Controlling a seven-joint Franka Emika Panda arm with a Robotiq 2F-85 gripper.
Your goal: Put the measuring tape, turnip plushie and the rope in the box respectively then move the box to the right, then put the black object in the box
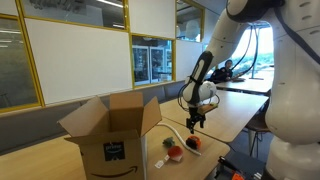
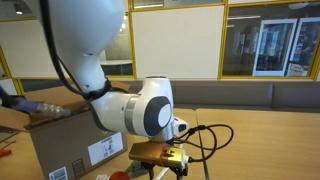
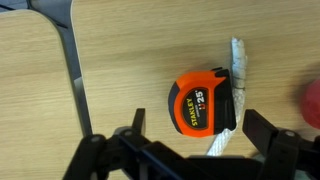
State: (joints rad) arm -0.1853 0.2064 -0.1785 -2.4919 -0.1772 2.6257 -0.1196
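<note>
Wide-open fingers [image 3: 264, 130] hover empty over measuring tape [image 3: 203, 105]

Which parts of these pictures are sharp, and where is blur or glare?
Wrist view: the measuring tape is sharp, its label readable; the fingers are dark and soft. In an exterior view the near robot arm looks blurred; in an exterior view the window behind is overexposed.

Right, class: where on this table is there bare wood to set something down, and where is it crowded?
Free: in the wrist view, the bare wood from the measuring tape leftward to the dark seam; in an exterior view, the table beyond the gripper. Crowded: beside the box, where rope, turnip plushie and tape lie close together.
</note>
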